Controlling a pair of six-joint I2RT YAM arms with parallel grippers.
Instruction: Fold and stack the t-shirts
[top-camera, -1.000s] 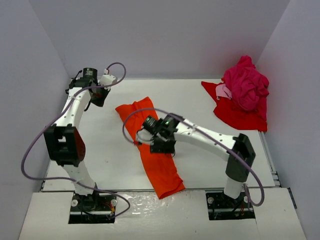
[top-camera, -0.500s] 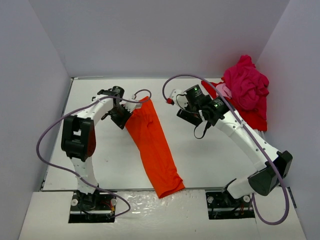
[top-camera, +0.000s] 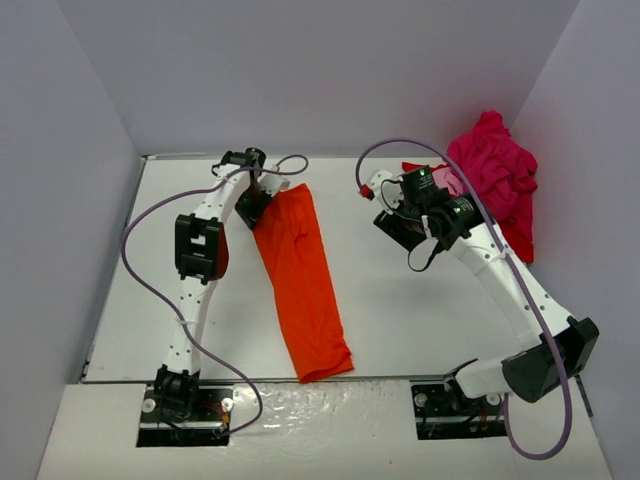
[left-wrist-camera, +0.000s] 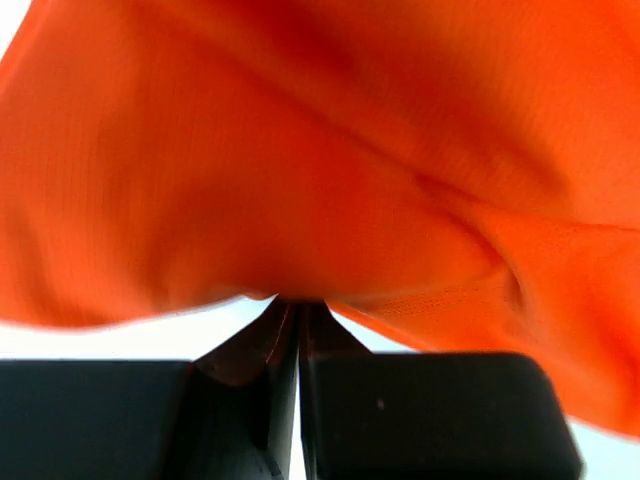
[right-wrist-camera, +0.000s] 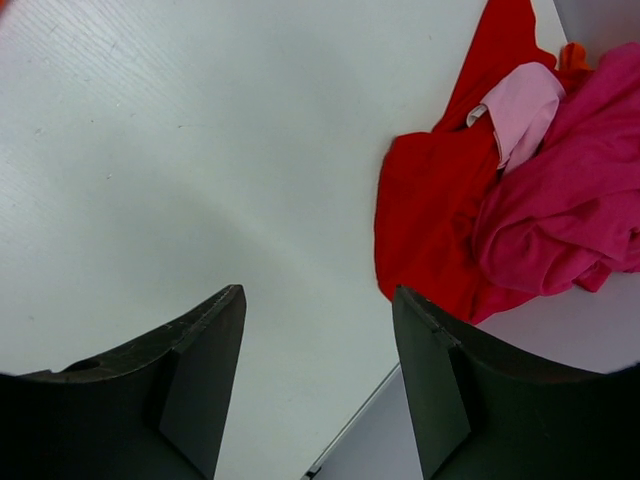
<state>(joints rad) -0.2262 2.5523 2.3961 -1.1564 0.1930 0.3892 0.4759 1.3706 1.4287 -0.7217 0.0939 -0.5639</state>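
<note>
An orange-red t-shirt (top-camera: 303, 285) lies folded into a long strip across the table's middle, its far end lifted. My left gripper (top-camera: 258, 200) is shut on that far left corner; in the left wrist view the orange cloth (left-wrist-camera: 330, 170) fills the frame above the closed jaws of the left gripper (left-wrist-camera: 297, 305). My right gripper (top-camera: 392, 200) hovers open and empty over bare table, short of the back-right pile. There a magenta-pink t-shirt (top-camera: 493, 170) is bunched on a flat red t-shirt (top-camera: 515, 236). The right wrist view shows the red shirt (right-wrist-camera: 430, 210) and the pink one (right-wrist-camera: 570, 210) beyond the right gripper (right-wrist-camera: 318, 295).
White walls close in the table (top-camera: 420, 310) on the left, back and right. A pale pink patch of cloth (right-wrist-camera: 522, 105) peeks out of the pile. Both arms' purple cables loop above the table near the grippers.
The left arm reached to the shirt's far corner, shut on it and pulled it toward the back, straightening the strip. The right arm left the shirt and swung toward the back-right pile.
</note>
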